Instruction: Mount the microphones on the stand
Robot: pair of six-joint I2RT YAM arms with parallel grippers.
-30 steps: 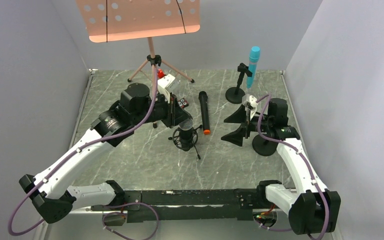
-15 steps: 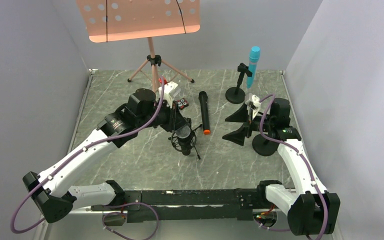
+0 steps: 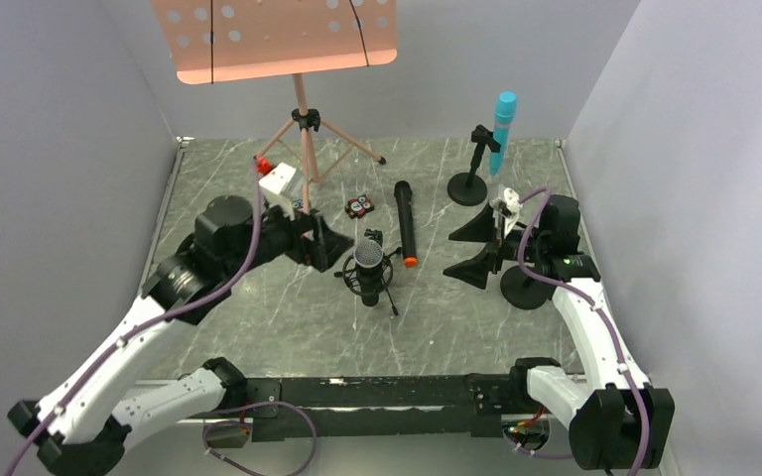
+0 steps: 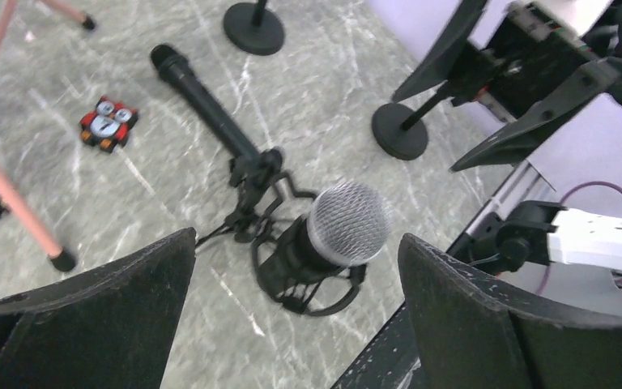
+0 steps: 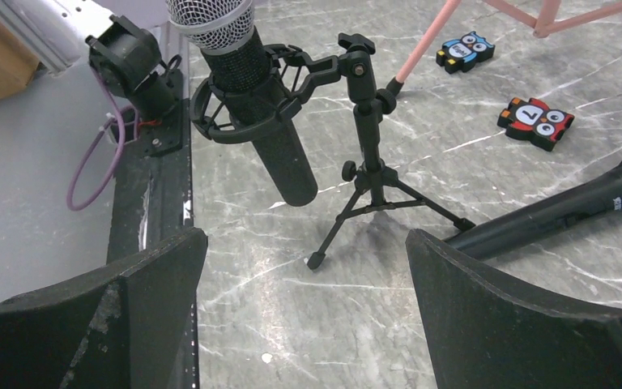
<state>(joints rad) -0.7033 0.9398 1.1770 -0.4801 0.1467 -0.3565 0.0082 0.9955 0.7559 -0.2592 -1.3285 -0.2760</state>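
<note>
left gripper (image 3: 329, 246) has just let go and backed off, jaws wide. silver mesh mic (image 4: 347, 223) sits in the wire shock mount of the small tripod (image 5: 370, 174), so that one looks done. right gripper (image 3: 462, 248) is also wide open and empty. smooth turquoise mic (image 3: 502, 129) stands upright in the rear stand (image 3: 468, 186). matte black orange-end mic (image 3: 406, 230) lies flat on the marble table (image 3: 258, 307), not yet mounted.

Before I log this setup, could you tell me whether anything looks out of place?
The black orange-ended microphone lies flat on the table, unmounted, while the turquoise microphone and the mesh-headed microphone are both mounted.
</note>
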